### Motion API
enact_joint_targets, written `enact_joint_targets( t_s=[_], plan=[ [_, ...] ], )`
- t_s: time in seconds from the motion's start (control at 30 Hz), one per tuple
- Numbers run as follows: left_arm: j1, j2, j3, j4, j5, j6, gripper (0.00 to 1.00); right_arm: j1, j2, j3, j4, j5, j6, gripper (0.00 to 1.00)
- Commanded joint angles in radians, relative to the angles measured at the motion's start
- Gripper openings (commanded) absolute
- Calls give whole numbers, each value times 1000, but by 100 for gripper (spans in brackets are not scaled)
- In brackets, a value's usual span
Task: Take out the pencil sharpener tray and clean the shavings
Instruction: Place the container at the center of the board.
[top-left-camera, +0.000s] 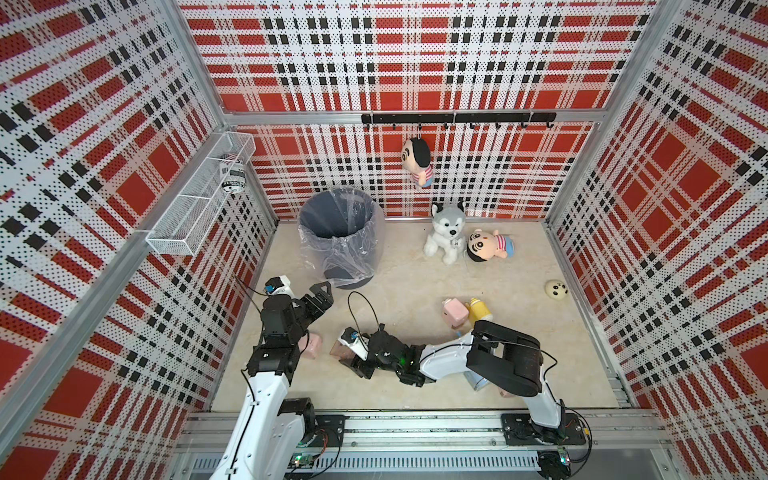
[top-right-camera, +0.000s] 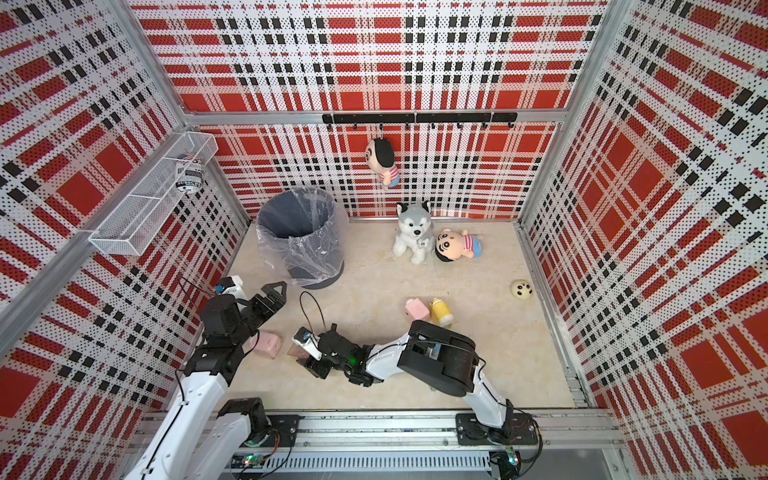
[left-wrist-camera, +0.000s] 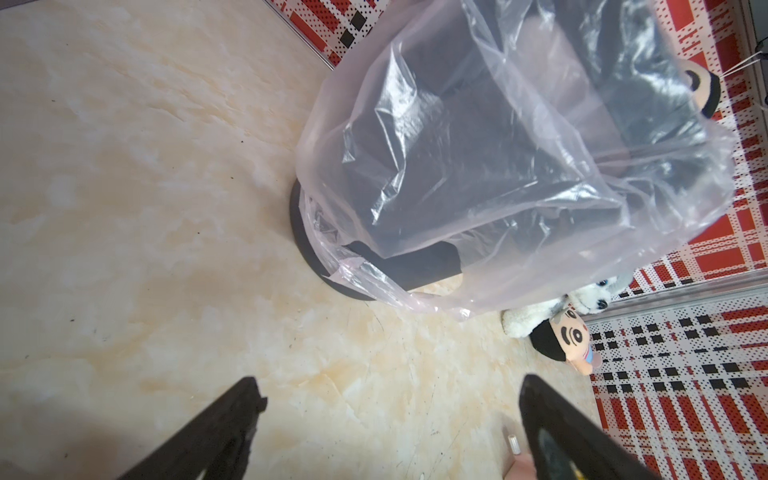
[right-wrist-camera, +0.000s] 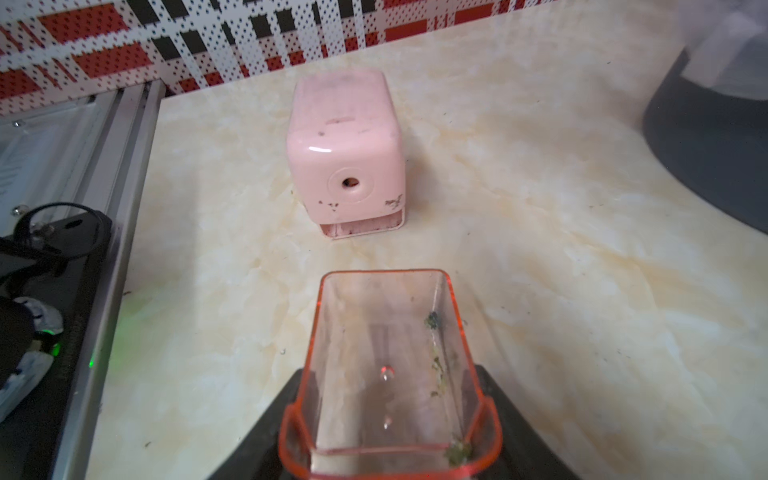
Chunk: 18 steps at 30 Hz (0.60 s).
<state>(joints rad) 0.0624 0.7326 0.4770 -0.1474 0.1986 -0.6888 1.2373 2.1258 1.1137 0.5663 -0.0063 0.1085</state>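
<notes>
The pink pencil sharpener (right-wrist-camera: 347, 153) stands on the marble floor near the left wall, in both top views (top-left-camera: 311, 345) (top-right-camera: 268, 344); the slot at its base is empty. Just in front of it, my right gripper (right-wrist-camera: 388, 386) is shut on the clear reddish tray (right-wrist-camera: 332, 353), seen from above too (top-left-camera: 338, 351). A few green shavings (right-wrist-camera: 434, 322) cling to the tray's inside. My left gripper (left-wrist-camera: 386, 390) stands open and empty above the floor, between the sharpener and the lined grey bin (left-wrist-camera: 498, 166) (top-left-camera: 338, 232).
A small pink bottle-like thing and a yellow one (top-left-camera: 480, 311) lie right of centre. A husky plush (top-left-camera: 446, 232), a doll (top-left-camera: 490, 245) and a small ball (top-left-camera: 555, 289) sit toward the back right. A wire basket (top-left-camera: 199, 203) hangs on the left wall.
</notes>
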Motion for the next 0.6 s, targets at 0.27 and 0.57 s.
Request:
enact_joint_targets(
  t_s=[0.27,0.57],
  plan=[
    [8,-11,0,11,16,3,98,11,99,88,-95,43,-24,74],
    [-59,-45,28,-34,-65,1,98,11,-83,-65,-50,95,17,100]
  ],
)
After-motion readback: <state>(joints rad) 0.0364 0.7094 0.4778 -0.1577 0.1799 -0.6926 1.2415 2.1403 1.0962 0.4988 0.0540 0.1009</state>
